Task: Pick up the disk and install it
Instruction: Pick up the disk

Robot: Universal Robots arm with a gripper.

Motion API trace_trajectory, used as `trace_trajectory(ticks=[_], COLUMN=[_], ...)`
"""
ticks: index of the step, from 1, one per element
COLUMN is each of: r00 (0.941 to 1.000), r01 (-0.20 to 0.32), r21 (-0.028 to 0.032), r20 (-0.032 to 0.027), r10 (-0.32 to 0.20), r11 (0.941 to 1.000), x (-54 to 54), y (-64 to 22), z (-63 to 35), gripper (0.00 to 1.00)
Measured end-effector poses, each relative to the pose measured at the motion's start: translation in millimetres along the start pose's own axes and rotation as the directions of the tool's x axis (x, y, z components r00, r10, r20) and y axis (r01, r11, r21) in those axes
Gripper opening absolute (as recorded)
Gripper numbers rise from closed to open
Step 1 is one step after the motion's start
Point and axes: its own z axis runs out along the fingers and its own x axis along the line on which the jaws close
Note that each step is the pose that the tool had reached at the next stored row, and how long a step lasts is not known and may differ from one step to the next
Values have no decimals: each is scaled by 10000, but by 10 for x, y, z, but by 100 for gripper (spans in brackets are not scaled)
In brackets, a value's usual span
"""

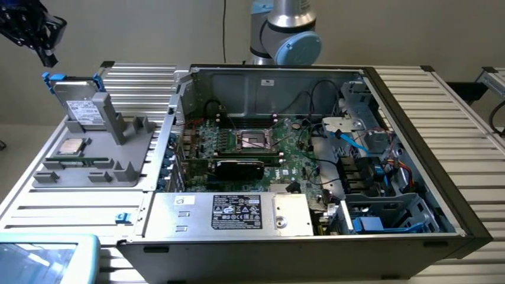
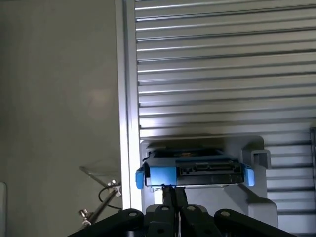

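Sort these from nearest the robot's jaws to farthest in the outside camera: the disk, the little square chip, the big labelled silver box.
1. disk: upright in the grey holder, exterior view's left, just under the jaws.
2. square chip: flat on the same holder, beyond the disk.
3. silver box: inside the computer case, toward the exterior view's right.

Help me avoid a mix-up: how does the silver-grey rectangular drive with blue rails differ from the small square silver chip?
The drive stands upright in the grey holder; the chip lies flat on it. The drive is larger and oblong; the chip square. The drive carries blue rails, the chip none. Both are silvery.
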Motion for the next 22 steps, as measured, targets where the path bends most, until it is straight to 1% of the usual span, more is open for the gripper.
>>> trace_trajectory(ticks=[2, 6, 9, 11, 16, 20, 21, 22], r00=[9998, 9999, 9997, 9985, 9922, 9920, 9915, 9896], r01=[190, 143, -260, -553, -1247, -1263, -1303, -1436], r21=[32, 35, 11, -4, -42, -43, -50, -60], r20=[-4, -3, 13, 23, 48, 48, 48, 51], r10=[-190, -143, 260, 553, 1247, 1263, 1303, 1436], r11=[9998, 9999, 9997, 9985, 9922, 9920, 9915, 9896], x=[0, 0, 0, 0, 0, 0, 0, 1], y=[0, 0, -1, -1, -1, -1, -1, -1], z=[7, 7, 7, 7, 8, 7, 7, 7], gripper=[11, 11, 11, 11, 11, 11, 11, 11])
